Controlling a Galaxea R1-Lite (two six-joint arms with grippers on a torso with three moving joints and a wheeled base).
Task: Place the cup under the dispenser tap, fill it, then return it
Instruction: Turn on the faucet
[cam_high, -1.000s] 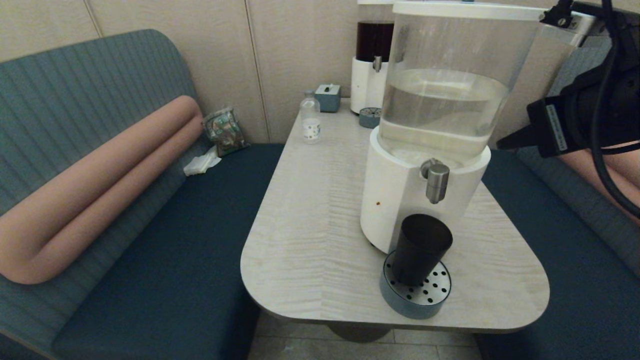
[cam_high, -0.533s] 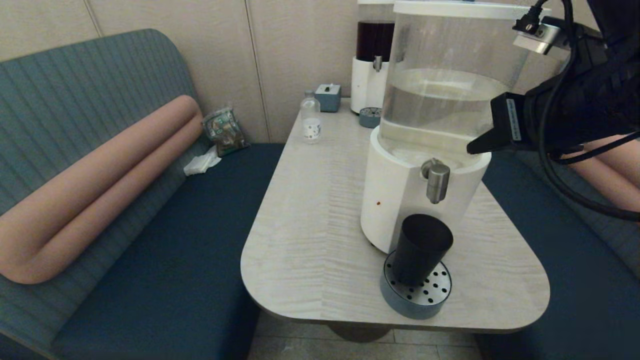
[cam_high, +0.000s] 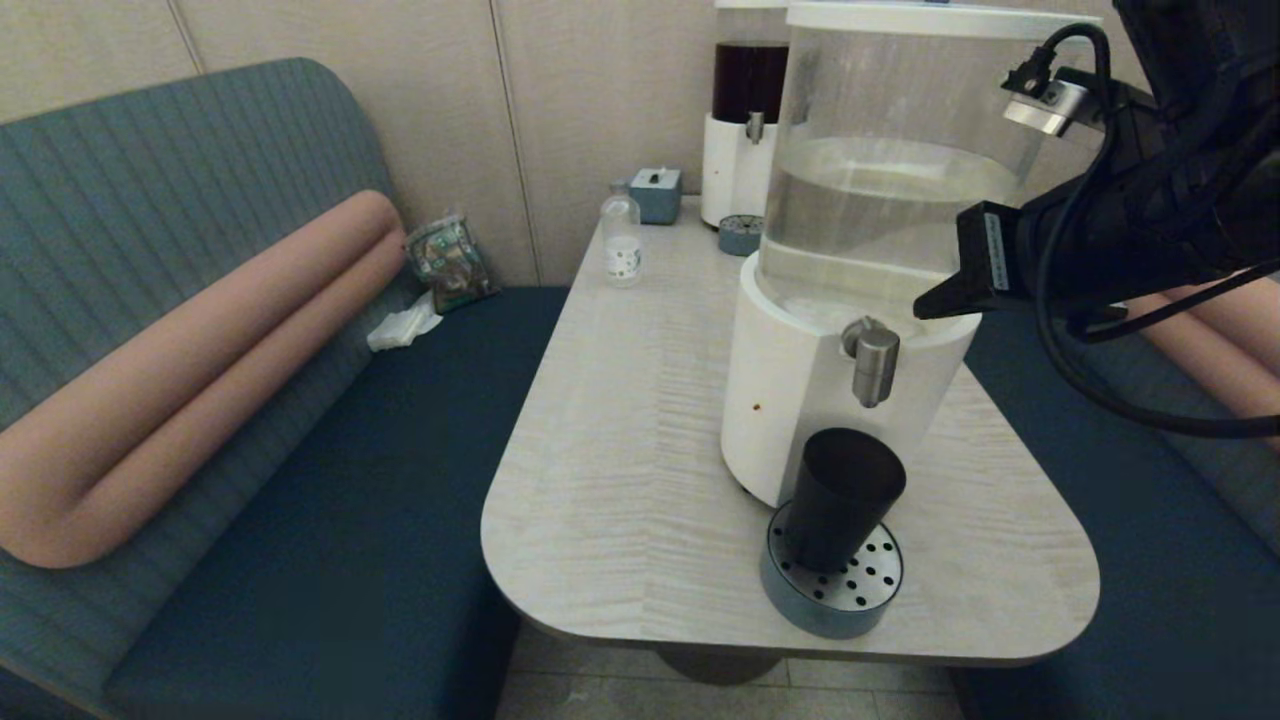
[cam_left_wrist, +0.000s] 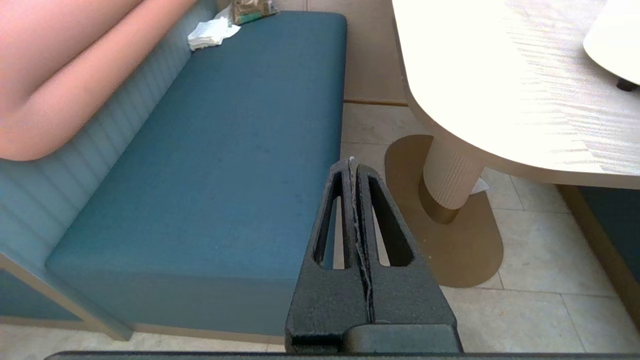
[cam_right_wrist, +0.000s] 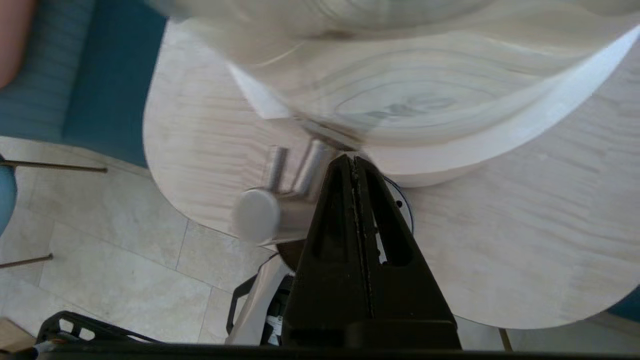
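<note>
The black cup (cam_high: 838, 498) stands upright on the round perforated drip tray (cam_high: 865, 592), directly below the brushed-steel dispenser tap (cam_high: 873, 364) of the large white-based dispenser (cam_high: 790, 400). My right gripper (cam_high: 925, 305) is shut and empty, its tip just right of and slightly above the tap, close to the white base's rim. In the right wrist view the shut right gripper (cam_right_wrist: 354, 161) points down beside the dispenser tap (cam_right_wrist: 272, 212), and only a dark sliver of the cup (cam_right_wrist: 290, 252) shows. My left gripper (cam_left_wrist: 351, 162) is shut, parked low over the bench edge and floor.
The clear tank (cam_high: 900, 150) of pale liquid towers over the table (cam_high: 620, 450). Behind it are a smaller dark-liquid dispenser (cam_high: 745, 120), its small drip tray (cam_high: 738, 235), a clear bottle (cam_high: 621, 240) and a tissue box (cam_high: 656, 192). Blue benches flank the table.
My right arm has swung left and slightly down, bringing its shut tip from the dispenser's right edge to just beside the tap. The cup has stayed on the drip tray.
</note>
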